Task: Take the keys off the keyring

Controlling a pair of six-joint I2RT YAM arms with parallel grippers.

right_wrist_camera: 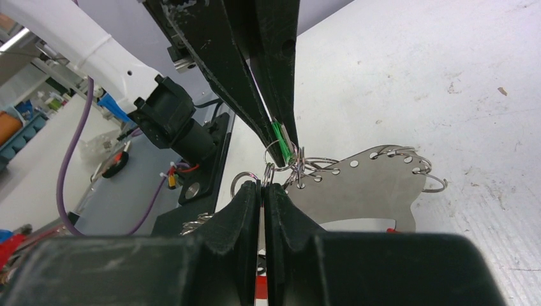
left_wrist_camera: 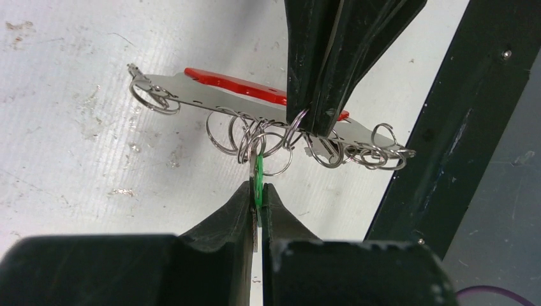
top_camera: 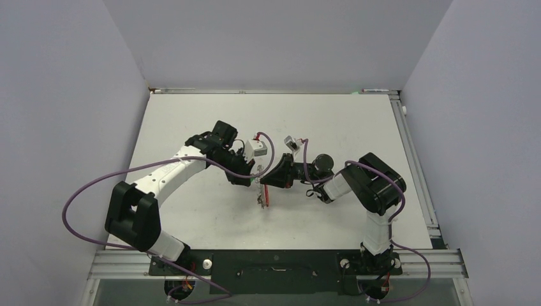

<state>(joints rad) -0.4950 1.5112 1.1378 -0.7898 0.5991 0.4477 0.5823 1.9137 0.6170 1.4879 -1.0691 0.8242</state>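
Observation:
The keyring is a flat silvery crescent plate with a red band and several small split rings along its edge. It is held well above the white table. It also shows in the right wrist view and as a small red and silver thing in the top view. My left gripper is shut on the green head of a key, seen again in the right wrist view. My right gripper is shut on a split ring of the keyring. The two grippers meet tip to tip. The black-headed key is out of view.
The white table has an aluminium rim on its right side. Purple cables loop beside the left arm. The black mounting plate lies along the near edge. Grey walls enclose the table.

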